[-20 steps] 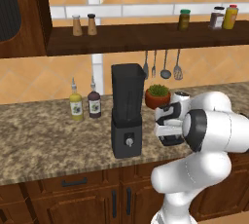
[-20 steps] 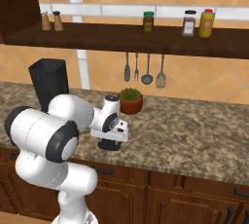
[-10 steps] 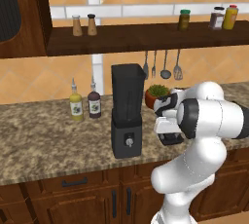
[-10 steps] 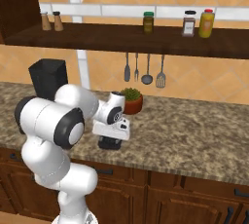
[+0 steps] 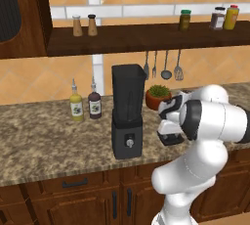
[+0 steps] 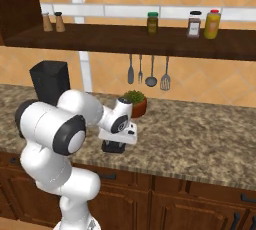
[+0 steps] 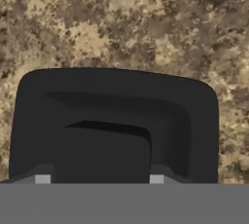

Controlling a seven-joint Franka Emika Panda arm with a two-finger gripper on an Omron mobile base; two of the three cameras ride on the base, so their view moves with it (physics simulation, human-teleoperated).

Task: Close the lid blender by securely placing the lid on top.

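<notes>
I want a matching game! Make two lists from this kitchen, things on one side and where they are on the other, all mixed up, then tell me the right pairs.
Things:
1. lid
2. blender
3. potted plant
4. hanging utensils

Places:
A. under the shelf, against the tiled wall
B. standing on the counter with its jar top open
C. lying flat on the counter, right below the gripper
D. at the back of the counter, behind the robot's hand

Pairs: 1-C, 2-B, 3-D, 4-A

Two rear flanks; hand close over counter point(image 7: 121, 18)
</notes>
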